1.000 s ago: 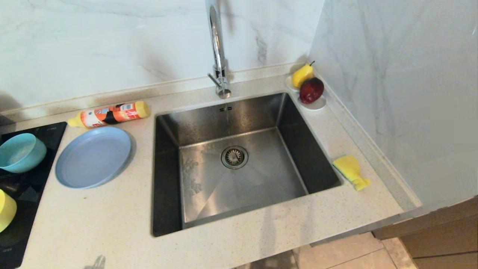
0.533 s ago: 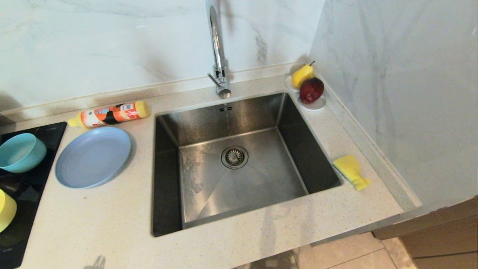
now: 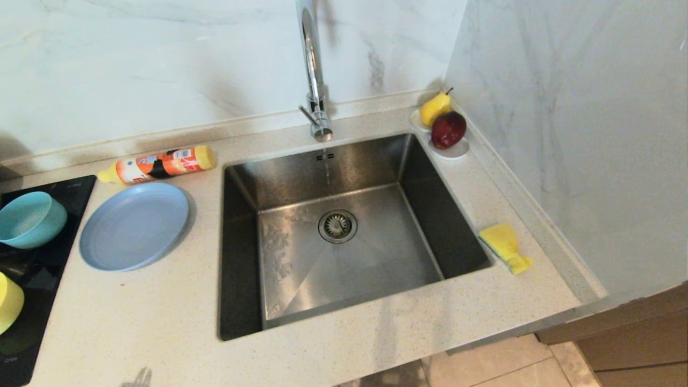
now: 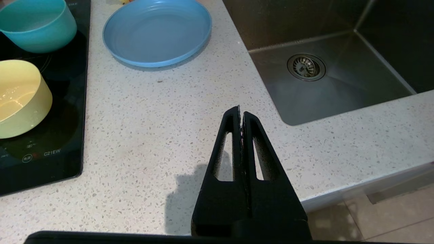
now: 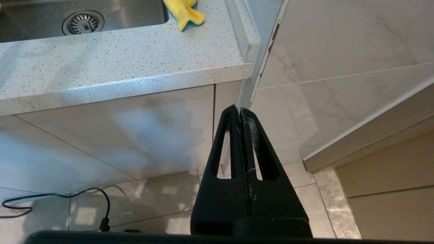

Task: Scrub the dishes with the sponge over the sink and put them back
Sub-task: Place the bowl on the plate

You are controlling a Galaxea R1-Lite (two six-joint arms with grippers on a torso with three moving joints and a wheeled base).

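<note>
Speckled white stone countertop (image 3: pixel 161 322) with marble walls behind, and honestly nothing has shifted over the last second: same dishes, same spots, neither arm has budged. Only the thin trickle from the chrome faucet (image 3: pixel 314 80) keeps running into the sink (image 3: pixel 344 252). So I'd say the scrubbing hasn't started at all; every step is still ahead.

Left gripper (image 4: pixel 241 113) hangs over the near edge of the counter, left of the sink, jaws clenched together on nothing. Right gripper (image 5: pixel 240 113) is parked off the near right corner of the counter, over the floor tiles, also pinched closed and empty.

Where stuff is: the sponge (image 3: pixel 505 247) lies on the counter just right of the sink, yellow foam, waisted shape, with a sliver of green scouring layer peeking out underneath in the right wrist view. The plate (image 3: pixel 134 226) sits left of the sink, wide, shallow, matte grey-blue, looks like plastic. Further left on the glossy black cooktop (image 4: pixel 51 159) are the teal bowl (image 3: pixel 29 220) and the pale yellow bowl (image 4: pixel 20 98), which looks wet inside.

Sink is brushed steel, square, with a round strainer in the middle. An orange detergent bottle (image 3: pixel 158 164) lies on its side behind the plate.
</note>
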